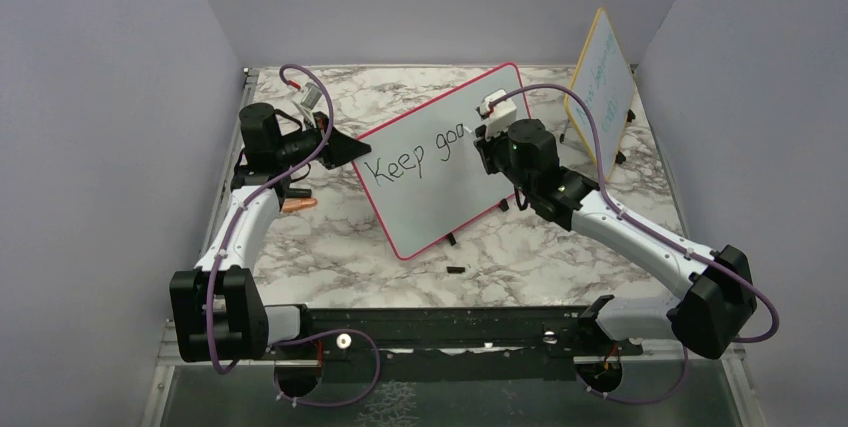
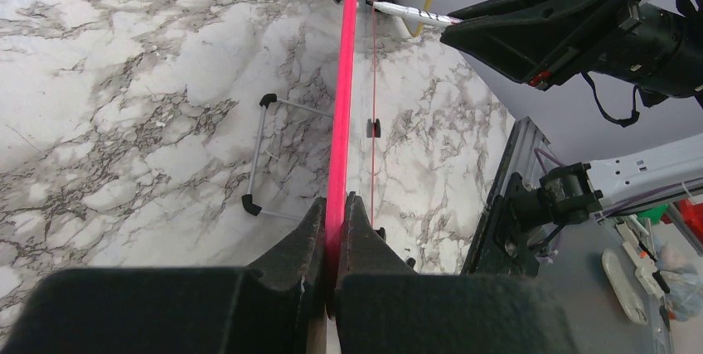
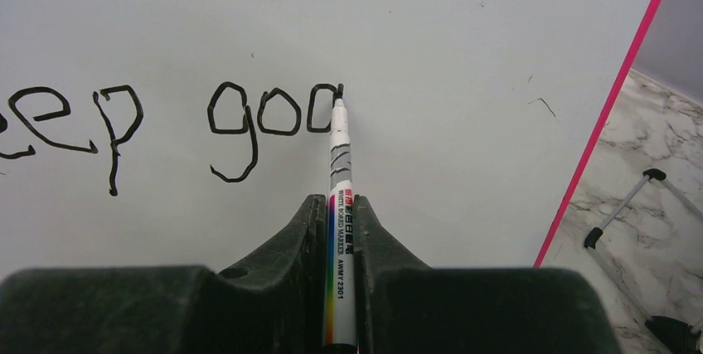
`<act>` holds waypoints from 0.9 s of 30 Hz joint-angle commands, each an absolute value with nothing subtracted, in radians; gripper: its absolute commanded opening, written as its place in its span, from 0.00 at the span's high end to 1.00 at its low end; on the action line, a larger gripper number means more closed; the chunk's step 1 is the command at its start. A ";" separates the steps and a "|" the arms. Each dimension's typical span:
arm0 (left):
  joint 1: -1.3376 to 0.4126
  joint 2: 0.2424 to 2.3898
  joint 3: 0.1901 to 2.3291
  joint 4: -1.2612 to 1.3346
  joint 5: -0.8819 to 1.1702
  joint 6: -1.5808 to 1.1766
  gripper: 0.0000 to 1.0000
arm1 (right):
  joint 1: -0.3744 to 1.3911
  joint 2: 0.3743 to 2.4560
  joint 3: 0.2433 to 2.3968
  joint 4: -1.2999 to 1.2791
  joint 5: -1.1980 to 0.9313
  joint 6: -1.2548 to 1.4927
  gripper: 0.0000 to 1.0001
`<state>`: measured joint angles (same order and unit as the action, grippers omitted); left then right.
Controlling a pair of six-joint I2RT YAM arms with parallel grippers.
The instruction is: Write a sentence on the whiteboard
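Toward the bench's far edge, the left gripper [image 2: 336, 205] is pinching the whiteboard [image 1: 440, 182] by its frame while the right gripper [image 3: 339, 203], holding the marker [image 3: 340, 159], is completing "goa" of the sentence [image 1: 412, 155]; the next stroke is probably calling for a small shift along the line for "l"

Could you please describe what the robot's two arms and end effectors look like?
The left arm and right arm have white links with black joint housings; a purple cable loops along each. The left end effector and right end effector have matte black, wedge-shaped fingers.
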<state>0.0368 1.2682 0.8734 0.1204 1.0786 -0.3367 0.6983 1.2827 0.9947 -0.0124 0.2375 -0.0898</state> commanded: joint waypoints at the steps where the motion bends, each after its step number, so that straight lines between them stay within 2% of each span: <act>1: 0.019 1.299 0.865 0.048 1.035 -0.250 1.00 | 0.693 1.272 0.977 -0.078 0.203 -0.075 1.00; 27: 0.018 1.299 0.867 0.044 1.032 -0.248 1.00 | 0.693 1.253 0.961 -0.104 0.254 -0.075 1.00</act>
